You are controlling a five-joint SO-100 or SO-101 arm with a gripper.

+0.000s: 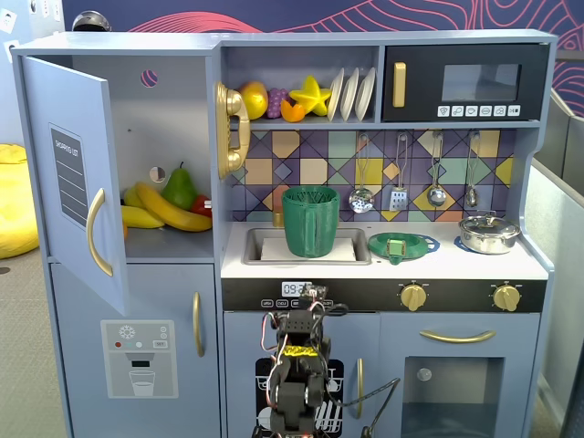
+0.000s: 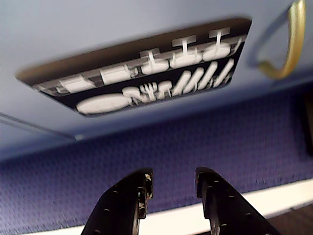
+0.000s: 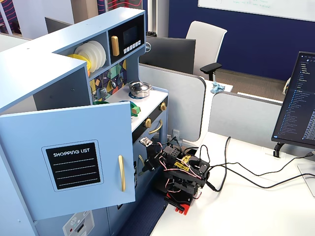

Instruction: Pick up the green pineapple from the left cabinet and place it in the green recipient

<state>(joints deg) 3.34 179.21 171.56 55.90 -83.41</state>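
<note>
From the front fixed view, the tall light-blue wooden left cabinet [image 1: 173, 119] stands with its door [image 1: 73, 173] swung open. Inside lie yellow bananas [image 1: 169, 212] and a smooth dark green pear [image 1: 180, 189]. I cannot make out the small bright-green plastic pineapple among them; it may be hidden behind the fruit or the door. The tall dark-green ribbed recipient [image 1: 310, 222] stands in the sink, to the right of the cabinet. The black arm [image 1: 297, 365] sits folded low, well below both.

In the wrist view, the pincer [image 2: 171, 178] is narrowly parted and empty, facing a black cutlery picture [image 2: 146, 68].

In the side fixed view, the arm [image 3: 183, 172] rests on the white tabletop [image 3: 246, 206].

I'd judge the toy to be light, stiff and slick; pinching the bumpy body, not the leaves, seems safest.
</note>
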